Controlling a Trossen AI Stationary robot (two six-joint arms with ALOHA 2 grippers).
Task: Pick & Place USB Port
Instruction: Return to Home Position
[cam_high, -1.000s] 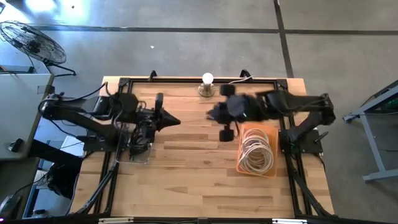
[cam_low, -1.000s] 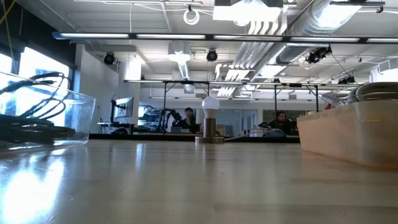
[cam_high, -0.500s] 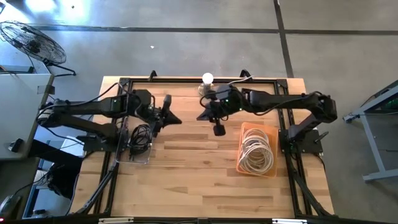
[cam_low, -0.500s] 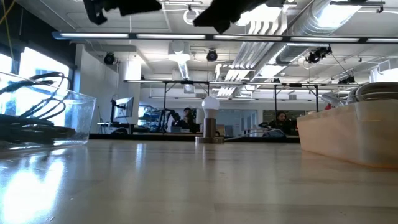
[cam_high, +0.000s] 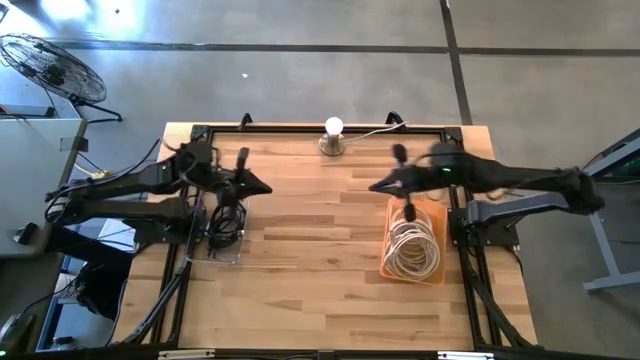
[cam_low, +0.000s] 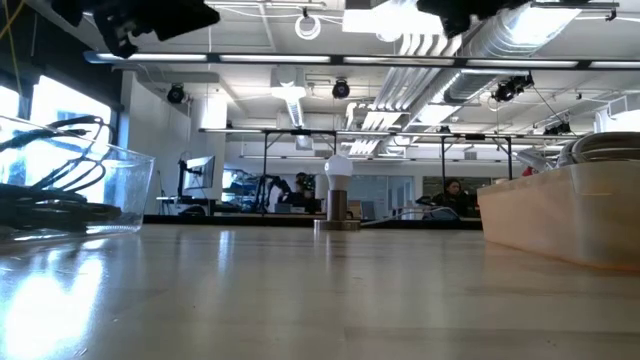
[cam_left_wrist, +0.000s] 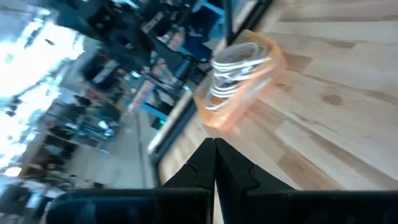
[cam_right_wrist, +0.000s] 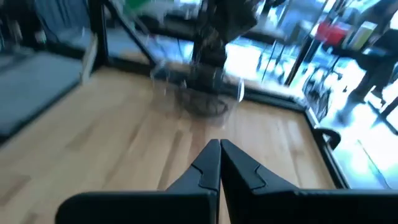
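Note:
A clear container (cam_high: 222, 228) holds coiled black cables at the table's left; it also shows in the right wrist view (cam_right_wrist: 199, 93). An orange bin (cam_high: 413, 240) holds coiled white cables at the right; it also shows in the left wrist view (cam_left_wrist: 242, 68). My left gripper (cam_high: 262, 187) is shut and empty, high above the table beside the clear container's far end. My right gripper (cam_high: 376, 186) is shut and empty, high up by the orange bin's far left corner. The two grippers point at each other.
An unlit bulb on a round stand (cam_high: 333, 135) sits at the middle of the far edge, with its white cord running right. A black frame borders the table. Bare wood lies between the two containers and along the near side.
My right gripper first reached toward the table's left, past the middle. It has then drawn back toward the right edge and now hangs by the orange bin. My left gripper has drawn back a little toward the left edge. Both stay shut and high.

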